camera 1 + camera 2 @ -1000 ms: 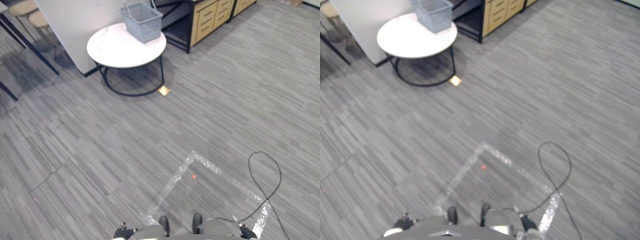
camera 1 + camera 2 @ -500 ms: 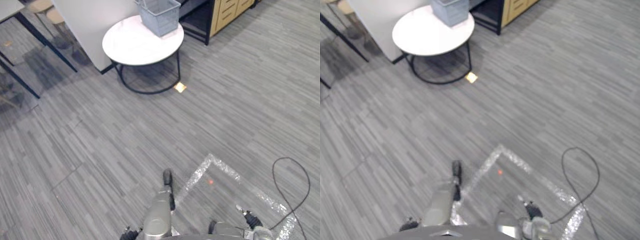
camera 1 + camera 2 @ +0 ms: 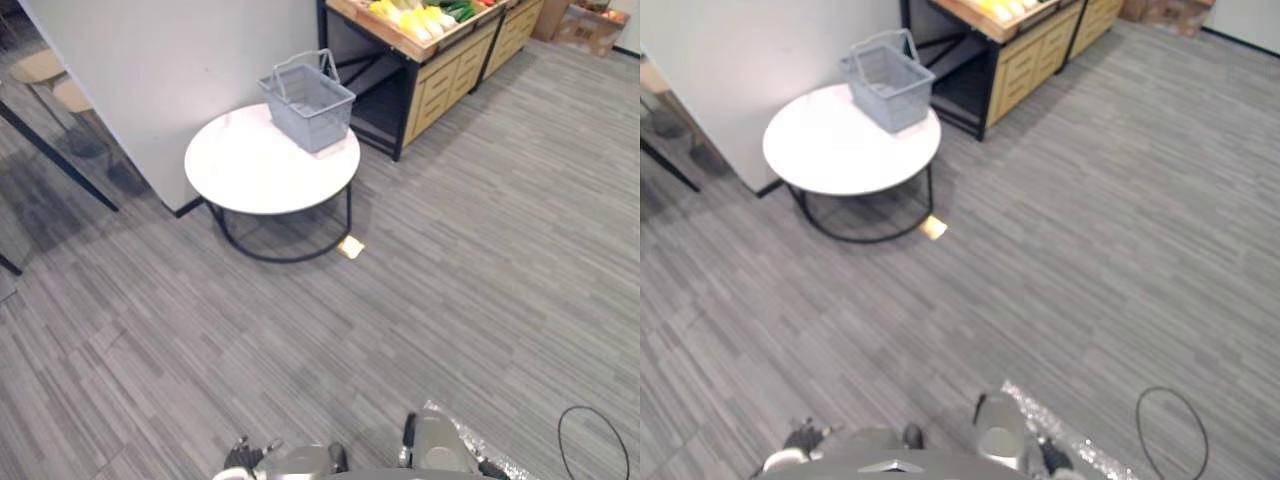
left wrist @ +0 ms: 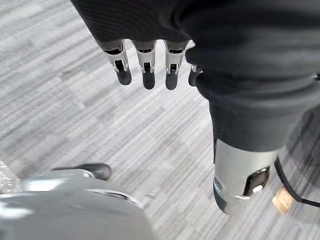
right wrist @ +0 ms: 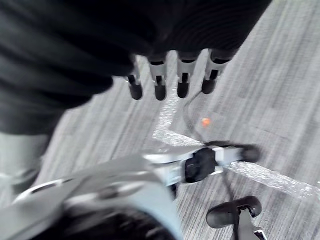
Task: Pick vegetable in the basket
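- Found left hand [image 4: 147, 67] hanging above grey striped carpet [image 3: 480, 250]; fingers [image 4: 123, 75] straight and slightly apart, dark tips pointing down, nothing held.
- Found right hand [image 5: 182, 75] likewise hanging above the carpet; fingers [image 5: 159, 89] straight in a row, nothing held.
- Logged an orange dot [image 5: 205, 121] on the carpet just past the right hand's fingertips, beside a strip of silver tape [image 5: 167, 135].
- Logged vegetables [image 3: 415, 20] on the top of a wooden stand with drawers [image 3: 440, 70], at its near left end: yellow ones grouped together, green ones [image 3: 460, 8] just beside them further along the top.
- Logged grey basket [image 3: 307, 93] standing upright at the far right edge of a round white table [image 3: 250, 165], its handle raised; apart from the vegetables, near the stand's left end.
- Noted table's black wire frame on the carpet, table's far edge close against a white partition panel [image 3: 170, 70].
- Noted small tan square [image 3: 350, 247] flat on the carpet just beside the frame's right side.
- Noted two round beige stools [image 3: 40, 65] left of the panel, well apart from the basket.
- Both hands well apart from basket and vegetables.
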